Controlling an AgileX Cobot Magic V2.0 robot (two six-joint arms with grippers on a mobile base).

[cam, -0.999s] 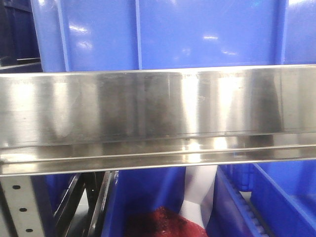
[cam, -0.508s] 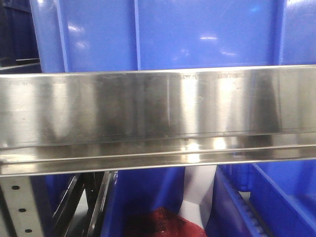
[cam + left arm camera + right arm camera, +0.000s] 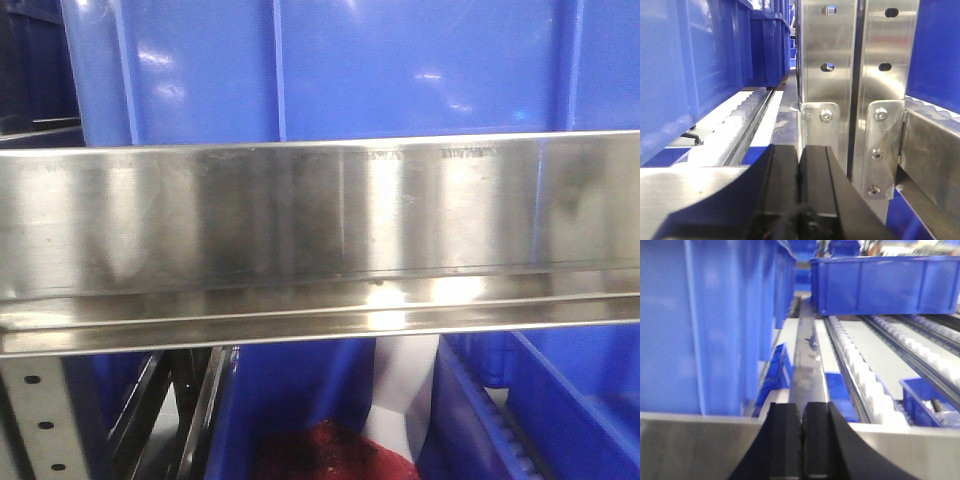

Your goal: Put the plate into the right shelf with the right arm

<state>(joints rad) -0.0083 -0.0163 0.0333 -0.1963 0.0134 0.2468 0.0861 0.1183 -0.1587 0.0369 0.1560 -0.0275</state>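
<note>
Although both wrist views show much of the rack, the plate appears in none of them, so where it lies and which way it faces cannot be told; the right gripper (image 3: 802, 440) sits at the bottom edge of its view with its two black fingers pressed flat together, nothing between them; the left gripper (image 3: 800, 190) is likewise clenched on nothing, its fingers (image 3: 782, 185) meeting along a thin seam. Just under the right gripper runs a steel front rail (image 3: 690, 445), cut off at the frame's foot; beyond it a tall blue bin (image 3: 710, 325) fills the left side, blurred; a roller track (image 3: 860, 370) runs away from the camera toward a long blue bin (image 3: 885, 282) standing crosswise far back; a smaller blue bin (image 3: 927, 397) is cut off at the right edge, its contents too blurred to name. Ahead of the left gripper stand two grey perforated uprights (image 3: 827, 55) bolted by brackets, with a row of blue bins (image 3: 695, 70) receding on the left beside white rollers (image 3: 727, 132). From the front view a wide steel rail (image 3: 320, 230) of the right shelf spans the whole frame; a blue bin (image 3: 400, 65) rises behind it, and below something dark red (image 3: 335, 455) lies half hidden in a lower bin.
</note>
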